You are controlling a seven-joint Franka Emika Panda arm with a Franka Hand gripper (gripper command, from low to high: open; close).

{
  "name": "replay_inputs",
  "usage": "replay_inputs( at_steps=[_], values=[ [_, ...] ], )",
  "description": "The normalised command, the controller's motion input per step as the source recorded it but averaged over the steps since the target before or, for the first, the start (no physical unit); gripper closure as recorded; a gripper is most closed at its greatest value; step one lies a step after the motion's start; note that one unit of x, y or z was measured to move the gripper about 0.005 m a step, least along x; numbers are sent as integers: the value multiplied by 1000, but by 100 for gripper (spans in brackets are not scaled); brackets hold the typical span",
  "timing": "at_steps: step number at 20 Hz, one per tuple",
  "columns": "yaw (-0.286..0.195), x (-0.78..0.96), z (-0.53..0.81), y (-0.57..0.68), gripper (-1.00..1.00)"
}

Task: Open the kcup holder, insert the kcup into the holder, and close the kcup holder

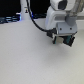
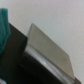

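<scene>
Holder: not made out; we see a small dark box (image 1: pixel 63 40) under the arm's end, near the exterior view's right, above the pale table (image 1: pixel 30 60); we take it for the gripper

Gripper, wrist view: a dark body (image 2: pixel 15 60) with a grey flat panel (image 2: pixel 47 50) standing tilted over it; we take both for parts of the gripper

Kcup: not seen as a pod in either picture; a green patch (image 2: pixel 4 30) sits at the edge of the wrist view, touching the dark body, and it is material on the gripper's finger, cut off and blurred

Gripper: the gripper (image 1: pixel 60 36) is the dark box in the exterior view; the fingers are blurred, so we cannot tell if they are spread, pressed together or pinching something

Progress: in our judgement the gripper is over bare table, not at the holder; we see no round slots and no pod seated in one

Left to do: as far as the pictures show, the pod is not yet confirmed inside and the closing is not yet done

Hidden: the front of the holder with its handle, the tray, the fingertips

Hard to make out: both pictures are small and soft, and the dark shapes (image 1: pixel 10 19) at the far edge of the table cannot be named
</scene>
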Motion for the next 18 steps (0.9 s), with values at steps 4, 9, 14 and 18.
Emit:
replay_inputs(
  at_steps=[4,9,14,18],
  values=[
    [88,-453,23,545,-100],
    [80,-649,19,508,-100],
    [44,-773,20,565,-100],
    [42,-827,14,537,-100]
  ],
)
